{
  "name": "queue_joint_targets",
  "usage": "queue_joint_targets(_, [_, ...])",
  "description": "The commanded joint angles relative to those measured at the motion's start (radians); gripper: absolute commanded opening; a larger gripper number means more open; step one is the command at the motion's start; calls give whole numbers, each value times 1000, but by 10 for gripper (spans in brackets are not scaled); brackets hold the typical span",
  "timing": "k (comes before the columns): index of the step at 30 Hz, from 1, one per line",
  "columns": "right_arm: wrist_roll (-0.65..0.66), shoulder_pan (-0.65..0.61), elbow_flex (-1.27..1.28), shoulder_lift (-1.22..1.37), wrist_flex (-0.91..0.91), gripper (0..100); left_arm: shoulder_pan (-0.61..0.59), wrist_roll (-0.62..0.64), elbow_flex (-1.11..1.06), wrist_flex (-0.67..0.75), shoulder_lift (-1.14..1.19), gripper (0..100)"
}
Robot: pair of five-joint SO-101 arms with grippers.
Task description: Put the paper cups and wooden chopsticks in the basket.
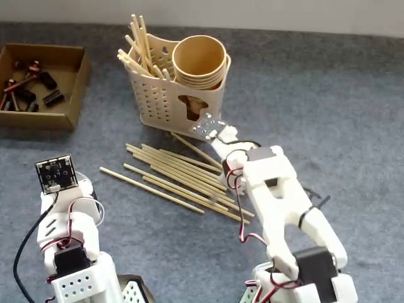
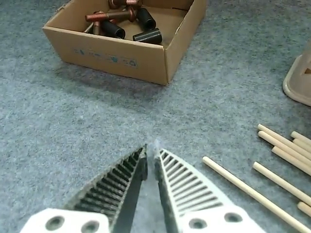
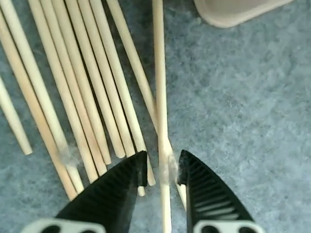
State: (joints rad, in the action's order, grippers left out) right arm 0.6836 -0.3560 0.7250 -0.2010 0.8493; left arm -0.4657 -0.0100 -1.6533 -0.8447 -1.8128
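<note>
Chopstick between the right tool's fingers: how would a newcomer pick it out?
Find the basket, then the loose chopsticks before it. It is the chopstick on the basket side, crossing a neighbour, with the open right tool astride it.

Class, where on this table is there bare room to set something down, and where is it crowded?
Bare: the grey mat right of the basket, and the strip between the cardboard box and the loose chopsticks. Crowded: in front of the basket, where they lie.

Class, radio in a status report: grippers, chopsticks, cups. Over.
Left gripper shut over carpet. Right gripper open astride one loose chopstick. Cups already in basket. Other chopsticks lie alongside.
</note>
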Motion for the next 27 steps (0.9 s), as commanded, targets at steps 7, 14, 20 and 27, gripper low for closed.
queue_joint_targets(7, [14, -13, -111, 96, -1, 116, -4, -92, -19, 25, 2, 46])
queue_joint_targets(14, [14, -8, -177, 145, -1, 116, -4, -100, -19, 25, 2, 46])
queue_joint_targets(20, [15, -7, -220, 209, -2, 116, -4, -101, -19, 25, 2, 46])
queue_joint_targets(27, [15, -7, -222, 302, -5, 116, -4, -101, -21, 25, 2, 46])
